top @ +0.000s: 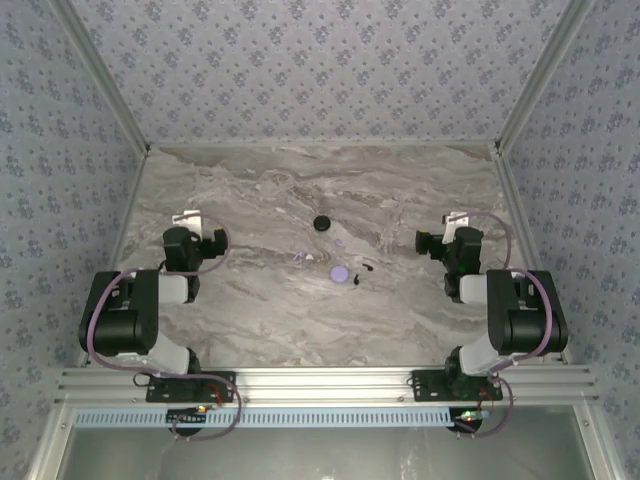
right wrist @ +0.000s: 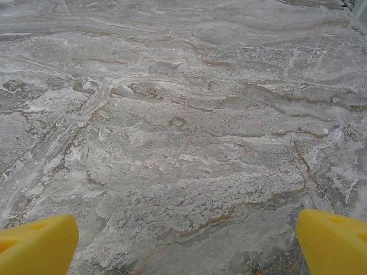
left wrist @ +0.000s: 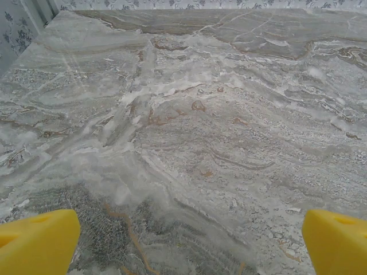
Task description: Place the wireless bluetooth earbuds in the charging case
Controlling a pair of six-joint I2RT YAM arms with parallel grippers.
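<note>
Two earbuds barely discernible beside purple disc.

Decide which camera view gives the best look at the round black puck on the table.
The top external view: the round black puck sits whole and unobstructed on the marble table, beyond the purple disc. The left and right wrist views take in marble between their yellow fingertips.

The left arm and right arm sit folded low, left gripper and right gripper jaws wide apart
</note>
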